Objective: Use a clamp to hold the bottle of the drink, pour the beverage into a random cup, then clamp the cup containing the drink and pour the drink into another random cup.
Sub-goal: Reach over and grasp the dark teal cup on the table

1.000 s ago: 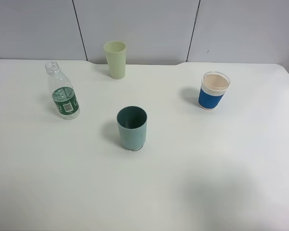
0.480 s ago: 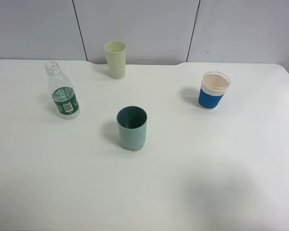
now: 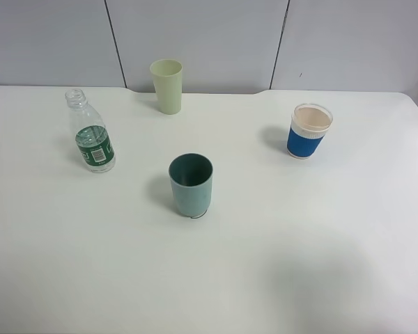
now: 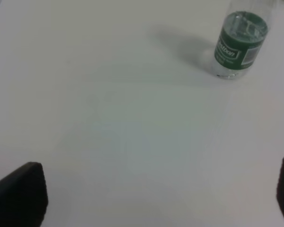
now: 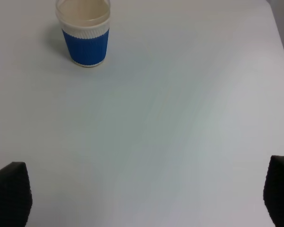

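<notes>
The clear bottle (image 3: 90, 134) with a green label stands upright and capless at the left of the table; it also shows in the left wrist view (image 4: 240, 42). The teal cup (image 3: 191, 185) stands upright in the middle. The blue-sleeved white cup (image 3: 309, 131) stands at the right and shows in the right wrist view (image 5: 84, 32). Neither arm shows in the exterior view. My left gripper (image 4: 156, 194) is open and empty, far from the bottle. My right gripper (image 5: 146, 196) is open and empty, far from the blue-sleeved cup.
A pale yellow-green cup (image 3: 167, 85) stands upright at the back of the white table (image 3: 265, 264). A grey panelled wall runs behind the table. The table's right edge shows in the right wrist view (image 5: 281, 42).
</notes>
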Action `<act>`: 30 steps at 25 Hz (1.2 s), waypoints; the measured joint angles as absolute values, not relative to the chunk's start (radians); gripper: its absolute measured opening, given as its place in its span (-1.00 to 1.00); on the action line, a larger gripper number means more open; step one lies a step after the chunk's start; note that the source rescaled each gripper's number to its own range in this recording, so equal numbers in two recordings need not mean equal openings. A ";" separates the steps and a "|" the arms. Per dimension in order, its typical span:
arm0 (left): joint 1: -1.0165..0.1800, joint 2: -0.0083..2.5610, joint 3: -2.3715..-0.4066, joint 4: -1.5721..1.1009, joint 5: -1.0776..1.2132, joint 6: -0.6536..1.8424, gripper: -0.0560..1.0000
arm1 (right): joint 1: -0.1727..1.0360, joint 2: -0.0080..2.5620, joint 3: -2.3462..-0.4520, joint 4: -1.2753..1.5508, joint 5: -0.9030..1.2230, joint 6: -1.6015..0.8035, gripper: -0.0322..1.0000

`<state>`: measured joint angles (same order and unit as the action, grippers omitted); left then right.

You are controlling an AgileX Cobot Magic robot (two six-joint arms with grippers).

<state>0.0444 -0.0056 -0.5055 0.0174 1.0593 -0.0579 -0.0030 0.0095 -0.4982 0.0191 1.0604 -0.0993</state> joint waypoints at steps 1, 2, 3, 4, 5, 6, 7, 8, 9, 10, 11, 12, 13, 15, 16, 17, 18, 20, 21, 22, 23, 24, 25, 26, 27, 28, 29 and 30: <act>0.044 -0.006 -0.506 0.017 1.059 -0.058 0.98 | -0.003 0.009 -0.498 0.019 1.060 -0.099 1.00; 0.044 -0.006 -0.506 0.017 1.059 -0.058 0.98 | -0.003 0.009 -0.498 0.019 1.060 -0.099 1.00; 0.044 -0.006 -0.506 0.017 1.059 -0.058 0.98 | -0.003 0.009 -0.498 0.019 1.060 -0.099 1.00; 0.044 -0.006 -0.506 0.017 1.059 -0.058 0.98 | -0.003 0.009 -0.498 0.019 1.060 -0.099 1.00; 0.044 -0.006 -0.506 0.017 1.059 -0.058 0.98 | -0.003 0.009 -0.498 0.019 1.060 -0.099 1.00; 0.044 -0.006 -0.506 0.017 1.059 -0.058 0.98 | -0.003 0.009 -0.498 0.019 1.060 -0.099 1.00; 0.044 -0.006 -0.506 0.017 1.059 -0.058 0.98 | -0.003 0.009 -0.498 0.019 1.060 -0.099 1.00; 0.044 -0.006 -0.506 0.017 1.059 -0.058 0.98 | -0.003 0.009 -0.498 0.019 1.060 -0.099 1.00; 0.044 -0.006 -0.506 0.017 1.059 -0.058 0.98 | -0.003 0.009 -0.498 0.019 1.060 -0.099 1.00; 0.044 -0.006 -0.506 0.017 1.059 -0.058 0.98 | -0.003 0.009 -0.498 0.019 1.060 -0.099 1.00; 0.044 -0.006 -0.506 0.017 1.059 -0.061 0.98 | -0.003 0.009 -0.498 0.019 1.060 -0.099 1.00; 0.044 -0.006 -0.506 0.017 1.059 -0.061 0.98 | -0.003 0.009 -0.498 0.019 1.060 -0.099 1.00; 0.044 -0.006 -0.506 0.017 1.059 -0.061 0.98 | -0.003 0.009 -0.498 0.019 1.060 -0.099 1.00; 0.044 -0.006 -0.506 0.017 1.059 -0.064 0.98 | -0.003 0.009 -0.498 0.019 1.060 -0.099 1.00; 0.044 -0.006 -0.506 0.017 1.059 -0.064 0.98 | -0.003 0.009 -0.498 0.019 1.060 -0.099 1.00; 0.044 -0.006 -0.506 0.017 1.059 -0.064 0.98 | -0.003 0.009 -0.498 0.019 1.060 -0.099 1.00; 0.044 -0.006 -0.506 0.017 1.059 -0.064 0.98 | -0.003 0.009 -0.498 0.019 1.060 -0.099 1.00; 0.044 -0.006 -0.506 0.017 1.059 -0.064 0.98 | -0.003 0.009 -0.498 0.019 1.060 -0.099 1.00; 0.044 -0.006 -0.506 0.017 1.059 -0.064 0.98 | -0.003 0.009 -0.498 0.019 1.060 -0.099 1.00; 0.044 -0.006 -0.506 0.017 1.059 -0.064 0.98 | -0.003 0.009 -0.498 0.019 1.060 -0.099 1.00; 0.044 -0.006 -0.506 0.017 1.059 -0.064 0.98 | -0.003 0.012 -0.498 0.019 1.060 -0.099 1.00; 0.044 -0.006 -0.506 0.017 1.059 -0.064 0.98 | -0.003 0.019 -0.498 0.019 1.060 -0.099 1.00; 0.044 -0.006 -0.506 0.017 1.059 -0.064 0.98 | -0.003 0.033 -0.498 0.019 1.060 -0.099 1.00; 0.044 -0.006 -0.506 0.017 1.059 -0.063 0.98 | -0.003 0.053 -0.498 0.019 1.060 -0.099 1.00; 0.044 -0.006 -0.506 0.017 1.059 -0.062 0.98 | -0.003 0.075 -0.498 0.019 1.060 -0.099 1.00; 0.044 -0.006 -0.506 0.017 1.059 -0.062 0.98 | -0.003 0.106 -0.498 0.019 1.060 -0.099 1.00; 0.044 -0.006 -0.506 0.017 1.059 -0.062 0.98 | -0.003 0.141 -0.501 0.019 1.059 -0.099 1.00; 0.044 -0.006 -0.506 0.017 1.059 -0.062 0.98 | -0.003 0.173 -0.510 0.023 1.052 -0.099 1.00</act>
<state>0.0444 -0.0056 -0.5055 0.0174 1.0593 -0.0621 -0.0030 0.1725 -0.5096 0.0232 1.0519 -0.0993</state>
